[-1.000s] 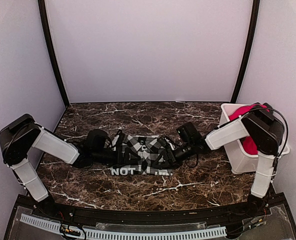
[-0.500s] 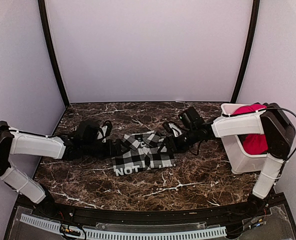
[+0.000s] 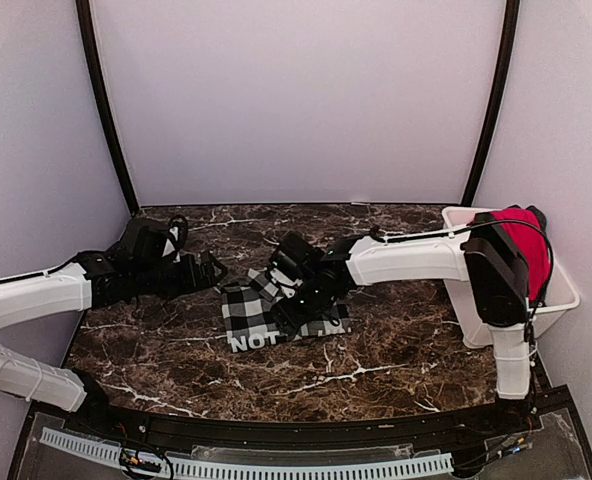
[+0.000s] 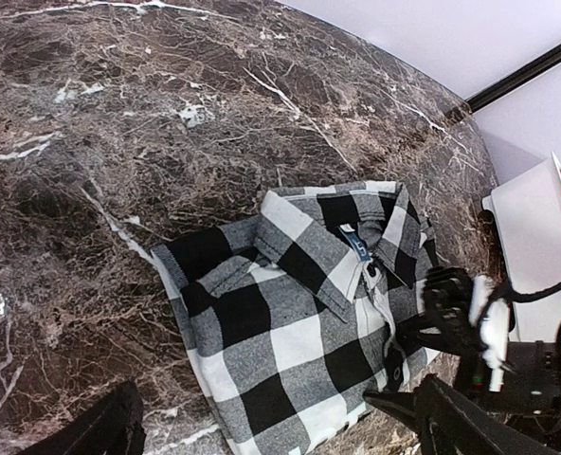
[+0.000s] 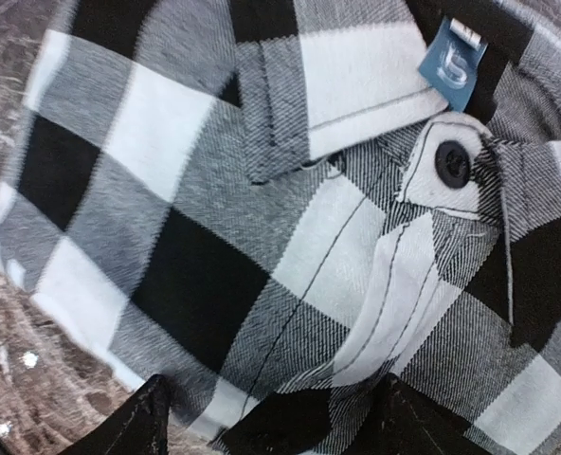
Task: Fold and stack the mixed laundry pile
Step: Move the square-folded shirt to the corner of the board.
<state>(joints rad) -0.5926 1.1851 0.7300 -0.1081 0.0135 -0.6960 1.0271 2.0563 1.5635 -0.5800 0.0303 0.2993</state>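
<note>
Collar label [image 5: 456, 64] and button [image 5: 451, 163] shown by wrist views alone, lettering [image 3: 251, 341] from above alone, left gripper [image 3: 216, 270] held spread beside shirt [image 3: 261, 312], right gripper [image 5: 276, 422] seemingly splayed on it.

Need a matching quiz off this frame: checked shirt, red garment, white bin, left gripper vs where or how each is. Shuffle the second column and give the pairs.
Column one:
1. checked shirt
2. red garment
3. white bin
4. left gripper

Column two:
a. inside the bin
b. open, just left of the shirt
c. lying in the middle of the table
d. standing at the table's right edge

Pairs: 1-c, 2-a, 3-d, 4-b
</note>
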